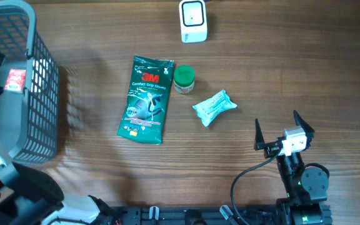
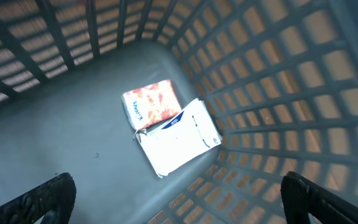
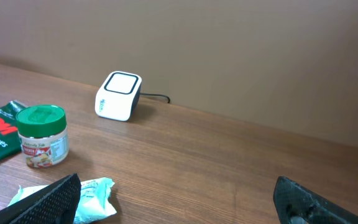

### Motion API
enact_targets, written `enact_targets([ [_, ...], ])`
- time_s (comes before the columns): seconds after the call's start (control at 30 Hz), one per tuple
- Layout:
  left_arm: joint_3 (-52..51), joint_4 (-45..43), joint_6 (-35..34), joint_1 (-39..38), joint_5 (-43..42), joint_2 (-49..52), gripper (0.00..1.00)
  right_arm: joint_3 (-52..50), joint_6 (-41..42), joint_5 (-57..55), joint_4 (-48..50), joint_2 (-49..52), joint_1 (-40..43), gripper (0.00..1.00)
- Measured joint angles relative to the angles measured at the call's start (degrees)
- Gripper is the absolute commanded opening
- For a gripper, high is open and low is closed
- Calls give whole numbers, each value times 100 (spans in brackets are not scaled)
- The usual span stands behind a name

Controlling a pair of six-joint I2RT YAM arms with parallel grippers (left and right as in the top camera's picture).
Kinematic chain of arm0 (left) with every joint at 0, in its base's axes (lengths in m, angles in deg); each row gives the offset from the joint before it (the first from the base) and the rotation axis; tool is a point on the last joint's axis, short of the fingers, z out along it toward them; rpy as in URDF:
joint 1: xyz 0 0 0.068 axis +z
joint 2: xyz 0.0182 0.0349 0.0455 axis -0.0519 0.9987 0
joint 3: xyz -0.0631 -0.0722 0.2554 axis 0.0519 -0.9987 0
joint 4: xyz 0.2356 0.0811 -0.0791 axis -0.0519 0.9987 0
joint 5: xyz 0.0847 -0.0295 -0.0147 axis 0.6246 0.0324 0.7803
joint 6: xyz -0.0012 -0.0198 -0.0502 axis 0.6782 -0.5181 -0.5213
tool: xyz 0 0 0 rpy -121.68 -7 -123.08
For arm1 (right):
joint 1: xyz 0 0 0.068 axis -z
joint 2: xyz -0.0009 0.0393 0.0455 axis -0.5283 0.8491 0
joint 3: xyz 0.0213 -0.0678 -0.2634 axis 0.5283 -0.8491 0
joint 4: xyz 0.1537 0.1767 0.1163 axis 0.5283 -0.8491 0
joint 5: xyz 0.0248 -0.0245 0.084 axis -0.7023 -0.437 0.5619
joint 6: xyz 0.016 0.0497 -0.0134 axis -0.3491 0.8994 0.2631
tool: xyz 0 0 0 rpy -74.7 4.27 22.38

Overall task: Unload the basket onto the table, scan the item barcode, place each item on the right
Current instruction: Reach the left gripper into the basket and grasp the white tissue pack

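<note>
3M Comfort Grip Gloves pack (image 1: 146, 100) lies well clear of the wide-open right gripper (image 1: 275, 117). Left gripper (image 2: 178, 182) gapes above a Kleenex pack (image 2: 152, 104).

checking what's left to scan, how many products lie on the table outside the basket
3: glove pack, jar by its top right corner, wipes packet right of both. None look hidden.

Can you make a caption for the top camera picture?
Open right gripper near a glove pack, green-lidded jar and teal packet, white scanner beyond, grey basket at the side.
</note>
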Motion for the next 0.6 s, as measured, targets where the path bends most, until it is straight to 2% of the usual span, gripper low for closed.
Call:
enact_targets([
  [0.23, 0, -138, -238, 11, -752, 1172, 100, 0, 0, 0, -2, 0, 0, 100],
  [0.6, 0, -304, -389, -125, -920, 2483, 100, 0, 0, 0, 0, 0, 0, 100],
])
